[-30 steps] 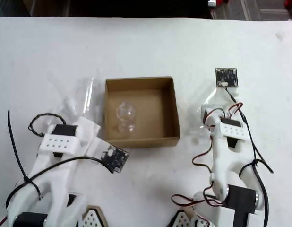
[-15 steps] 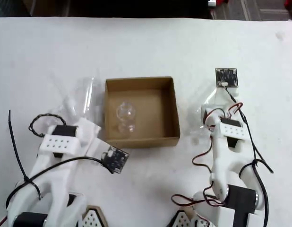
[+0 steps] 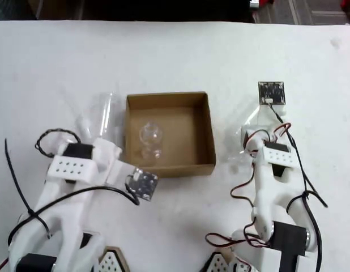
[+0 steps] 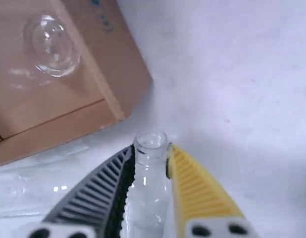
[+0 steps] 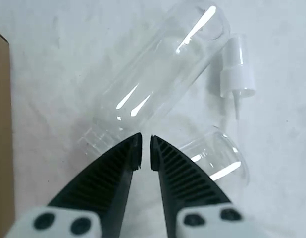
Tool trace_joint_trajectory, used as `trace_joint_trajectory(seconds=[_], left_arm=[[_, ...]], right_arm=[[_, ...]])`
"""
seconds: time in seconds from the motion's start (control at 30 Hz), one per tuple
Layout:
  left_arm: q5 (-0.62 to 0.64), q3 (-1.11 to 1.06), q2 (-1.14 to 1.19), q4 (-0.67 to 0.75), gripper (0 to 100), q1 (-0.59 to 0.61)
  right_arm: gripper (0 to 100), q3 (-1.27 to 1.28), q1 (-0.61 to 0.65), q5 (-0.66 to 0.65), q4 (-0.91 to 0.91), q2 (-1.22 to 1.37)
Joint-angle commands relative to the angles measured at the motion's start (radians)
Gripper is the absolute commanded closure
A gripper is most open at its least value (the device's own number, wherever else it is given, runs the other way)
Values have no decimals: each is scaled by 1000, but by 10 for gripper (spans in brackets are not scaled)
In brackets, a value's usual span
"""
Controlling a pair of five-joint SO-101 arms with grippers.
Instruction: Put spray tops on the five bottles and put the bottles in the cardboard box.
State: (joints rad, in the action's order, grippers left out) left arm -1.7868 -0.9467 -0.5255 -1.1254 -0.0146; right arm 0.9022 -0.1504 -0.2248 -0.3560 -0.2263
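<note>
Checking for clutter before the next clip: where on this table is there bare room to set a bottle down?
Free: the far strip of table beyond the cardboard box; the near patch between the two arms; the box's right half, beside its one bottle. Crowded: clear bottles left of the box, more bottles right.

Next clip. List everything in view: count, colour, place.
cardboard box: one, brown, open, mid-table.
boxed bottle: one, clear, inside the cardboard box.
left bottle: one, clear, lying left of the cardboard box.
right bottles: two, clear, lying right of the cardboard box.
spray top: one, white, loose beside the right bottles.
table: one, white.
left gripper: black and yellow, shut on the held bottle, which is clear.
right gripper: black, shut, at the right bottles.
</note>
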Motion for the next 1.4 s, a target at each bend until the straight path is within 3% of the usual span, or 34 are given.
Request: trace_joint_trajectory(seconds=[0.0, 0.1, 0.3, 0.6, 0.83, 0.93, 1.37], left_arm=[[31, 121, -8, -132, 906, -13], [95, 167, -8, -176, 906, -33], [338, 302, -10, -249, 906, -137], [549, 497, -10, -358, 906, -236], [589, 641, -12, -466, 906, -229], [640, 657, -12, -468, 906, -231], [641, 649, -1, -457, 865, -159]], right_arm=[[981, -41, -5, 5, 10, -4], [981, -41, -5, 5, 10, -4], [981, -38, -7, 5, 10, -4], [981, -38, -7, 5, 10, -4], [981, -38, -7, 5, 10, -4], [981, -38, -7, 5, 10, -4], [981, -38, -7, 5, 10, -4]])
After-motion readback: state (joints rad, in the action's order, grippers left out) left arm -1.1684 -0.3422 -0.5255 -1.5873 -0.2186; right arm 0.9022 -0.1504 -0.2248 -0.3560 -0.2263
